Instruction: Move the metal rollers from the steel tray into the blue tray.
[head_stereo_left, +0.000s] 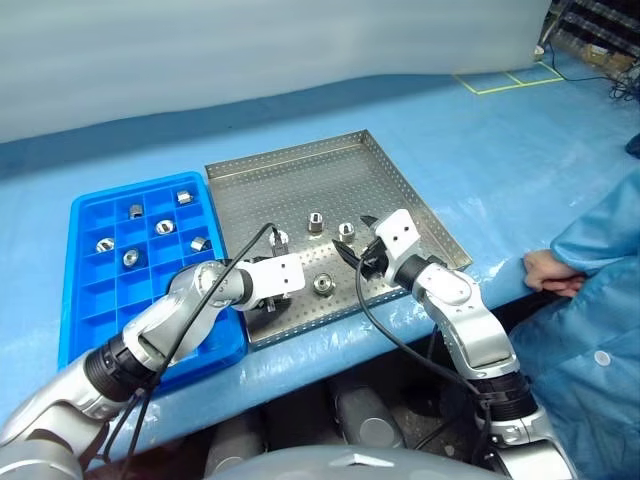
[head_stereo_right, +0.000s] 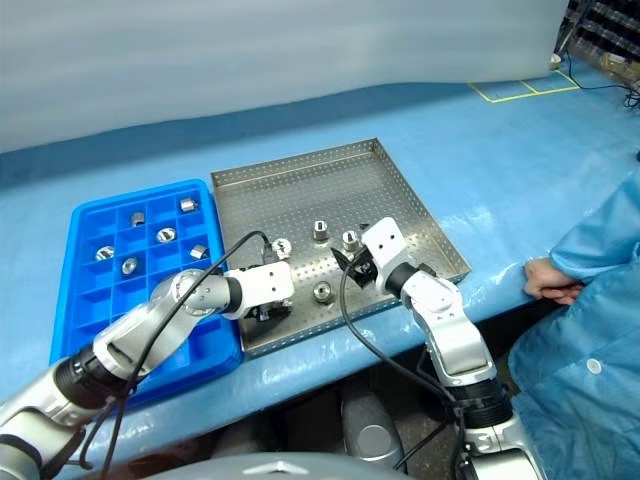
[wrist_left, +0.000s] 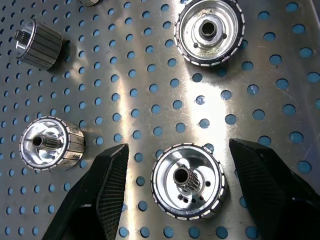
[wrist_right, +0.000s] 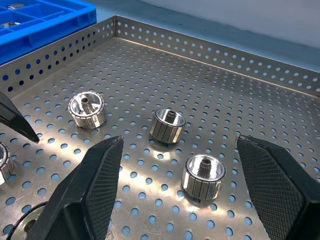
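L claw (wrist_left: 182, 195) astride roller (wrist_left: 189, 181), untouched

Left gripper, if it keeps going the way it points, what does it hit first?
Most likely the metal roller lying between the open left gripper fingers on the steel tray; how far off it is remains unclear.

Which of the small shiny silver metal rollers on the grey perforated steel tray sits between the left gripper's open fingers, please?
The roller closest to the tray's near left corner: the left gripper straddles it, untouched, while the others stand farther off.
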